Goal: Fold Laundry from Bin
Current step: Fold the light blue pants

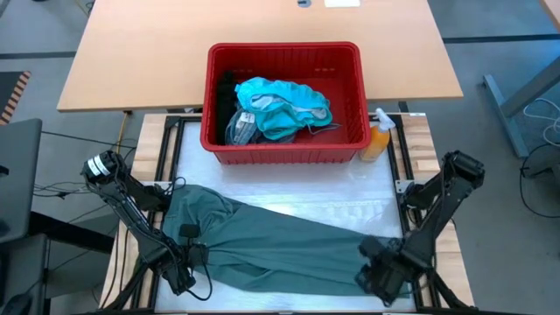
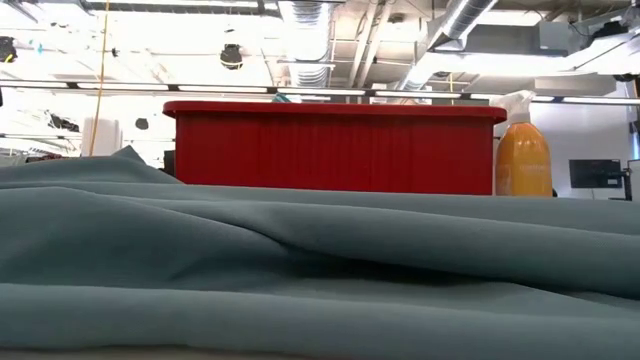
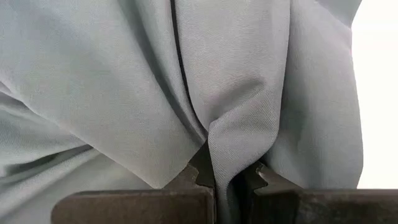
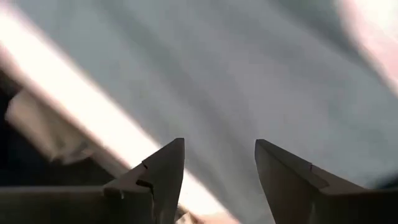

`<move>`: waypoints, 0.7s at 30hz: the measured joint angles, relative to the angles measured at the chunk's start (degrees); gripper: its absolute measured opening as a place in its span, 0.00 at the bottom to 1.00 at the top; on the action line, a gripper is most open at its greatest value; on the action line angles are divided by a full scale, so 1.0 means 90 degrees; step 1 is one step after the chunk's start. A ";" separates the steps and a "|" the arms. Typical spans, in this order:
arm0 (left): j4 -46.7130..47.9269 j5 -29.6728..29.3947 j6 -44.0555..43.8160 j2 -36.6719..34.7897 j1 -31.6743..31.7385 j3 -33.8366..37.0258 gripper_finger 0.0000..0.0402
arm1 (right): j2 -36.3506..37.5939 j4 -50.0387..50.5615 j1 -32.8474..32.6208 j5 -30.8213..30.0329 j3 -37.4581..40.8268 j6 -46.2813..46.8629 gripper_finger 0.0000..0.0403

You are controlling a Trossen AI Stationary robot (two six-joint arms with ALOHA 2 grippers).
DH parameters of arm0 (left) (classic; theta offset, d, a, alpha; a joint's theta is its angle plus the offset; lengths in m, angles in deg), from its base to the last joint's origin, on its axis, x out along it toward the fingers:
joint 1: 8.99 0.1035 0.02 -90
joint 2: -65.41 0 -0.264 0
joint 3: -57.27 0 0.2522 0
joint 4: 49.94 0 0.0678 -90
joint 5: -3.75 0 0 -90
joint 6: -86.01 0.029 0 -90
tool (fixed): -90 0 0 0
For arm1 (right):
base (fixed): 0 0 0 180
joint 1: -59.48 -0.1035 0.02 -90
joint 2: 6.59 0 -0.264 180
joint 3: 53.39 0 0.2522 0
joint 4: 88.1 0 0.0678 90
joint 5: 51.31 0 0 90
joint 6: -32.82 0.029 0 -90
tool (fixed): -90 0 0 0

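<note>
Grey-green garment spread on the table before the red bin (teal clothes inside), left gripper pinching a fold, right gripper half open above its edge, no writing readable.

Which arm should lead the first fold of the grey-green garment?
Left. Its tool is shut on a pinched fold of the grey-green garment; the right tool stands open over the other end, holding nothing.

Rumpled grey-green garment fills the foreground from nine to three o'clock, behind it the red bin, the orange spray bottle just beside it at two o'clock.
</note>
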 joint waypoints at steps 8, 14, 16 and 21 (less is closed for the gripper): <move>-0.0203 -0.0419 -0.0265 0.0000 0.0000 0.0000 0.00 | 0.0000 -0.0698 -0.0659 -0.0657 0.0000 -0.1002 0.55; -0.0438 -0.0749 -0.0382 0.0000 -0.0002 0.0000 0.00 | -0.0225 -0.0955 -0.1359 -0.0728 -0.0005 -0.1513 0.55; -0.0537 -0.0804 -0.0412 0.0000 -0.0002 0.0000 0.00 | -0.0453 -0.1032 -0.1549 -0.0724 -0.0005 -0.1848 0.55; -0.0626 -0.0808 -0.0459 0.0000 0.0000 0.0000 0.00 | -0.1006 -0.0819 -0.1753 -0.0105 -0.0005 -0.2273 0.55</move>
